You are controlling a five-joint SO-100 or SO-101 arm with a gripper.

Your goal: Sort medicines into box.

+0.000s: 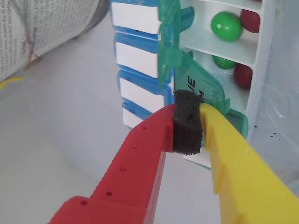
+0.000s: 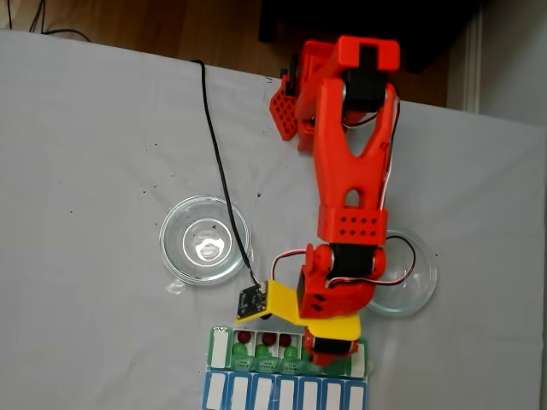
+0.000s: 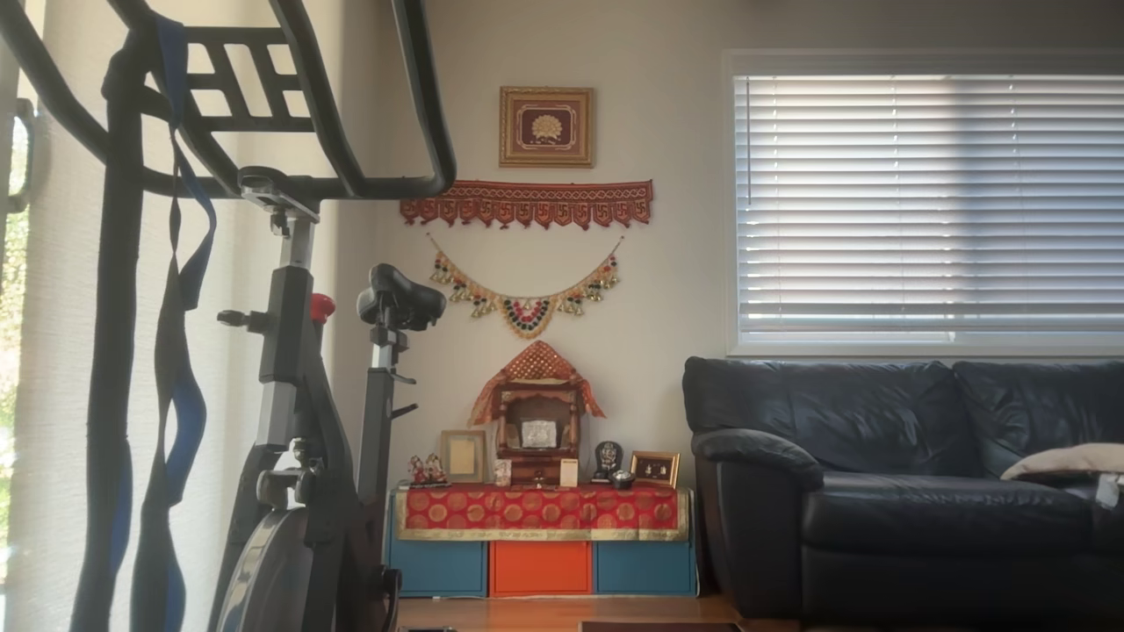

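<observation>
The box (image 1: pixel 256 56) has white compartments and translucent green lids; one lettered lid (image 1: pixel 202 87) stands open beside my fingers. In the compartments lie medicines: a green ball (image 1: pixel 226 25) with a dark red ball (image 1: pixel 251 19), and beneath them another green ball (image 1: pixel 223 62) with a red one (image 1: pixel 243 75). My gripper (image 1: pixel 187 122) has a red finger and a yellow finger pressed together on a black foam pad, right at that lid. In the fixed view the gripper (image 2: pixel 330 352) hovers over the right part of the box (image 2: pixel 220 343), to the right of where red balls (image 2: pixel 244 336) and green balls (image 2: pixel 240 351) sit.
A blue-lidded organiser row (image 1: pixel 135 53) lies beside the green one, at the table's near edge (image 2: pixel 282 395) in the fixed view. Two round glass dishes (image 2: pixel 206 239) (image 2: pixel 414 282) flank the arm. A black cable (image 2: pixel 214 145) crosses the white cloth. The other view faces a living room.
</observation>
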